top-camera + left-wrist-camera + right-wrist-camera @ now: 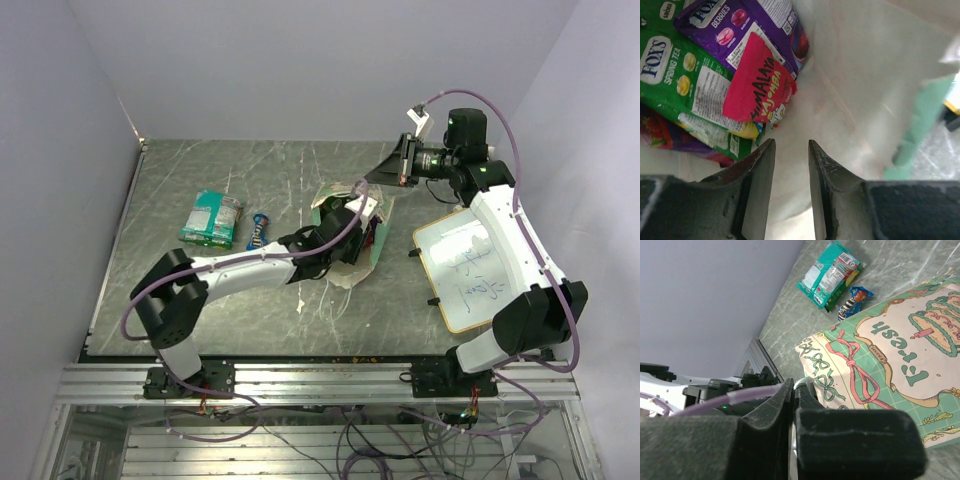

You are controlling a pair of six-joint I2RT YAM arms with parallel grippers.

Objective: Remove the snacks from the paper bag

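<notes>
1. Purple candy bag (740, 25), inside the paper bag (890, 355), reads "FOX'S BERRIES".
2. Green candy bag (685, 85) sits just below it in the paper bag & reads "FOX'S SPRING TEA". Its white label has small print, too small to read.
3. Red pkt (757, 82) lies on top of both & reads "...MALAYA" in dark letters, "VAJOMBA" in yellow-green ones. Start of the 1st word is not legible.
4. Paper bag's outer face says "Fresh" in green, w/ a cake drawing, a pink bow & a mint-green check border. It rests on the grey marbled table (170, 190).
5. L pincer (791, 145) is inside the paper bag. Jaws are partly apart w/ a narrow gap & nothing btwn them. Tips are near the red pkt. Can't tell if the left tip brushes the green candy bag's lower edge.
6. R pincer (794, 387) is up & right of the paper bag in top view, jaws closed on the white string handle (800, 383).
7. Outside, well left of the paper bag, lie green packets (212, 218). Blue bar (258, 232) lies btwn them & the bag. Print on both can't be read.
8. Whiteboard (465, 270) lies right of the paper bag, wood frame, w/ blue scribble that isn't legible.
</notes>
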